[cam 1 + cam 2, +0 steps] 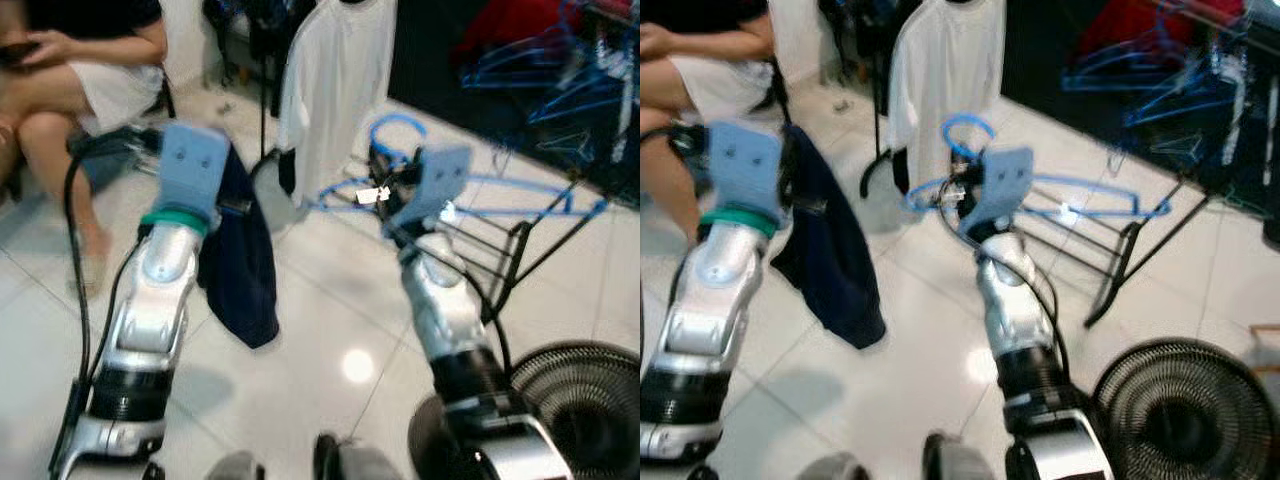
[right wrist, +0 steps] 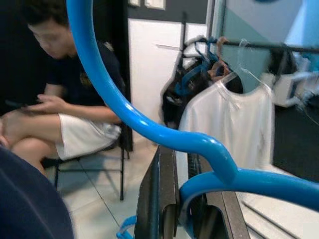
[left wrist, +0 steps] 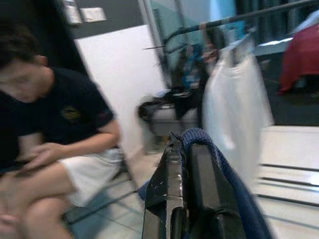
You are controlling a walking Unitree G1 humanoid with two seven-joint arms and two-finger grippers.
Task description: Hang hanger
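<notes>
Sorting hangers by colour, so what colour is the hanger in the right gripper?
Bright blue hanger, clearest in the right wrist view.

Glossy white floor tiles [image 1: 320, 300] catch a ceiling light's glare. A person [image 1: 80, 60] sits on a chair at the left. A white T-shirt [image 1: 335, 80] hangs on a garment rail [image 2: 269, 46], and a black floor fan [image 1: 585, 410] lies at lower right.

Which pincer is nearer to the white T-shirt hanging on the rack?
Right. The right pincer, gripping the blue hanger, is just beside the white T-shirt; the left pincer, holding navy cloth, is farther.
</notes>
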